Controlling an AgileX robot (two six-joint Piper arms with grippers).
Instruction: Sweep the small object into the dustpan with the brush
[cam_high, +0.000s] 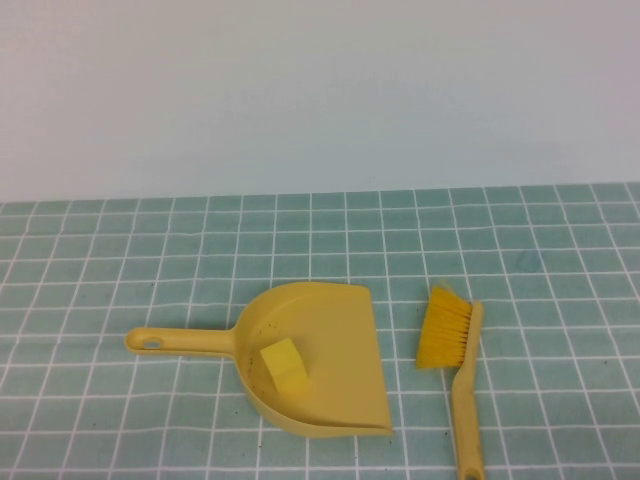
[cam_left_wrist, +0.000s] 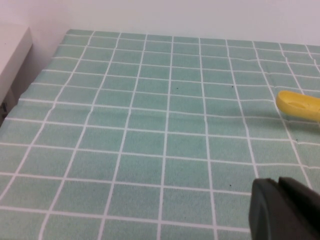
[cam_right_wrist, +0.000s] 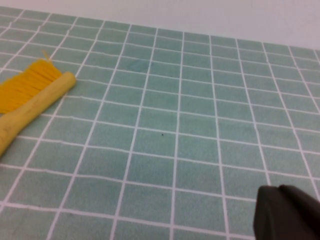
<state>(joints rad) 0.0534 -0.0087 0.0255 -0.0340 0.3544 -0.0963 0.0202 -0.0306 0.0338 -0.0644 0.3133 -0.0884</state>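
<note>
Here, a small yellow block (cam_high: 284, 363) is seen inside the dustpan (cam_high: 330, 330) on the tiled surface (cam_high: 120, 250); the brush (cam_high: 455, 350) lies just right. The left gripper (cam_left_wrist: 285, 210) and right gripper (cam_right_wrist: 287, 212) are barely glimpsed, apart from all things; their fingers are shut.

Both the left gripper (cam_left_wrist: 285, 210) and right gripper (cam_right_wrist: 287, 212) show only a cropped dark corner.

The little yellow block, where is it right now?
In the high view the yellow block lies inside the dustpan, left of centre, with the brush lying on the tablecloth to the dustpan's right. Neither gripper appears in that view.
</note>
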